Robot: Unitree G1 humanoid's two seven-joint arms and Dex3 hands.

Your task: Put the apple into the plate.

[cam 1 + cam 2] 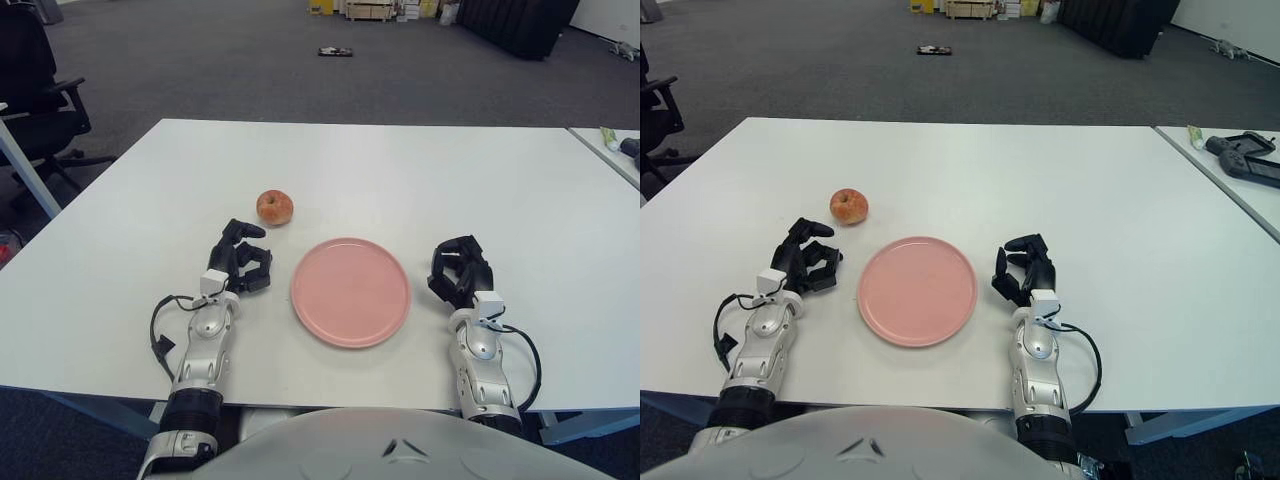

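Tabletop [400,170]: white, rectangular; we note it carries the apple, the plate and both hands.
Apple [274,207]: red-yellow, upright w/ stem dimple up, sits on the tabletop left of centre. Not in the plate; it lies beyond the plate's far-left edge, clearly apart from the rim.
Plate [351,291]: pink, round, flat, nothing on it. Sits near the front edge of the tabletop, between the two hands.
Left hand [240,260]: black, three fingers, shows just left of the plate's rim and on the near side of the apple. Fingers curled loosely inward, gripping nothing. We see a gap between the fingertips and the apple; no contact.
Left forearm [204,350]: silver, runs from the front edge of the tabletop up to the left hand; a black cable loops beside it.
Right hand [460,270]: black, shows just right of the plate's rim, well apart from the apple. Fingers curled in on themselves, enclosing nothing.
Right forearm [482,365]: silver, w/ a black cable loop on its outer side.
Surroundings: grey carpet floor [250,70] beyond the tabletop; black office chair [40,90] at far left; second table [1230,170] at right w/ a dark object on it, type unclear to us.
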